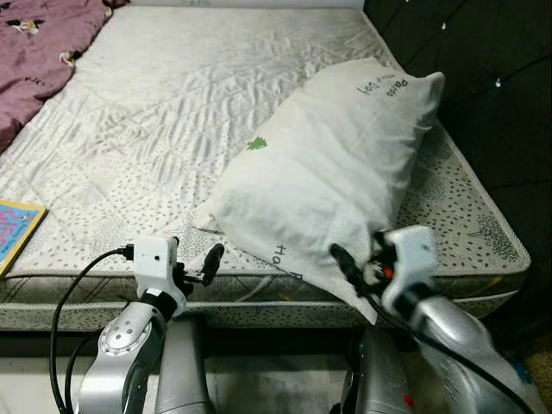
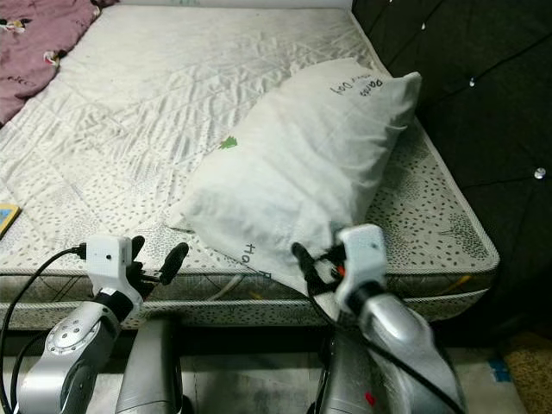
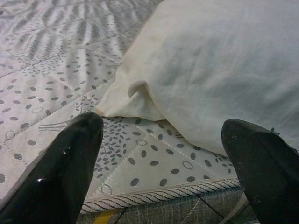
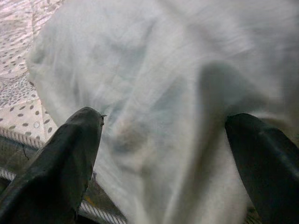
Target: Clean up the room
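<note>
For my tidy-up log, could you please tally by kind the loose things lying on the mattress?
Pillow: 1
Purple blanket: 1
Book: 1
Total: 3

Both silver arms reach forward, elbows low. Left claw (image 1: pixel 195 263) is level, fingers (image 3: pixel 60 168) spread wide. Right claw (image 1: pixel 360 259) is likewise raised, its fingers (image 4: pixel 65 158) parted.
</note>
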You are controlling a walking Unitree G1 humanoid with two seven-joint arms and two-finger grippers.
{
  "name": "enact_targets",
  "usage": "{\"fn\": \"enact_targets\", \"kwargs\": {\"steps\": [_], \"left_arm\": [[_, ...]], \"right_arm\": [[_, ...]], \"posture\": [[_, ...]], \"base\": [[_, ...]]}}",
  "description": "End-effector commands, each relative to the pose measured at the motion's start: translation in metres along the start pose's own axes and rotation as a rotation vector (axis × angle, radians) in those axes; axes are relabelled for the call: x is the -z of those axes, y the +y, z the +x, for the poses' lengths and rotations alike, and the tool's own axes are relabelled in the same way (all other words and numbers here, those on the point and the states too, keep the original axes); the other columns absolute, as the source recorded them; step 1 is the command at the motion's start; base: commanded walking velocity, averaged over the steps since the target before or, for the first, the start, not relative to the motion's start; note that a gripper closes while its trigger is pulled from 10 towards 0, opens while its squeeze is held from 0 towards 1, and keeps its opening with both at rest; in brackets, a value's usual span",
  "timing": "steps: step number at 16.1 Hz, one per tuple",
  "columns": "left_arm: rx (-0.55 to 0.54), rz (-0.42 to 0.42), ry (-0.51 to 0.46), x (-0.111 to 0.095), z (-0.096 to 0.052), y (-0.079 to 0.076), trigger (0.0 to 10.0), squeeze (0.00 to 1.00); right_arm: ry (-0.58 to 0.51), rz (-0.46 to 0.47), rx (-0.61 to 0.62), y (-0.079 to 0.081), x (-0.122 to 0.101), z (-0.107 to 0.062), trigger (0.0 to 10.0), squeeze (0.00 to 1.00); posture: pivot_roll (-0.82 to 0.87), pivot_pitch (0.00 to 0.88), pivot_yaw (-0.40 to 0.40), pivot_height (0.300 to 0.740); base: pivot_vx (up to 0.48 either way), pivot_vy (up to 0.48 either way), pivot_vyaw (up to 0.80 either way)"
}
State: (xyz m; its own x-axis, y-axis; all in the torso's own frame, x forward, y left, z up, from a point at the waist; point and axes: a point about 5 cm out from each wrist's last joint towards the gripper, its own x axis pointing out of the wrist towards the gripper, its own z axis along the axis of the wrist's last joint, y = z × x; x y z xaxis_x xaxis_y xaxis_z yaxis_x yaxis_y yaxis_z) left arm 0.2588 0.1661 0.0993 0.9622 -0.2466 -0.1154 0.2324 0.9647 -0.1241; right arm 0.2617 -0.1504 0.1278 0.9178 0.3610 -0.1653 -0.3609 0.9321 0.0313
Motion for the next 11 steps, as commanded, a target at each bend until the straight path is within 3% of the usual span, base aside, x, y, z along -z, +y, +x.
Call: {"fn": "enact_targets", "kwargs": {"steps": [1, 4, 5, 6, 7, 11], "left_arm": [[-0.010, 0.003, -0.001, -0.001, -0.003, 0.000, 10.0, 0.00], [-0.018, 0.006, -0.004, -0.002, -0.004, 0.003, 10.0, 0.00], [-0.025, 0.007, -0.003, -0.001, -0.004, 0.004, 10.0, 0.00], [-0.024, 0.007, -0.002, -0.001, -0.004, 0.004, 10.0, 0.00], [-0.009, 0.005, -0.004, -0.001, -0.001, -0.002, 10.0, 0.00], [-0.003, 0.008, -0.010, -0.004, 0.003, -0.002, 10.0, 0.00]], "right_arm": [[0.039, -0.020, 0.032, 0.001, 0.004, 0.009, 10.0, 0.00], [-0.004, -0.029, 0.098, -0.007, -0.004, 0.011, 10.0, 0.00], [0.076, -0.053, 0.164, -0.020, 0.006, 0.009, 10.0, 0.00], [0.105, -0.060, 0.181, -0.023, 0.010, 0.009, 10.0, 0.00], [0.200, -0.086, 0.184, -0.024, 0.024, 0.009, 10.0, 0.00], [0.241, -0.070, 0.111, -0.001, 0.033, 0.021, 10.0, 0.00]], "posture": [[-0.03, 0.116, -0.033, 0.510], [-0.03, 0.116, -0.034, 0.510], [-0.04, 0.117, -0.033, 0.510], [-0.04, 0.116, -0.032, 0.510], [-0.04, 0.115, -0.031, 0.510], [-0.03, 0.105, -0.027, 0.510]], "base": [[0.000, 0.000, 0.00], [0.000, 0.000, 0.00], [0.000, 0.000, 0.00], [0.000, 0.000, 0.00], [0.000, 0.000, 0.00], [0.000, 0.000, 0.00]]}}
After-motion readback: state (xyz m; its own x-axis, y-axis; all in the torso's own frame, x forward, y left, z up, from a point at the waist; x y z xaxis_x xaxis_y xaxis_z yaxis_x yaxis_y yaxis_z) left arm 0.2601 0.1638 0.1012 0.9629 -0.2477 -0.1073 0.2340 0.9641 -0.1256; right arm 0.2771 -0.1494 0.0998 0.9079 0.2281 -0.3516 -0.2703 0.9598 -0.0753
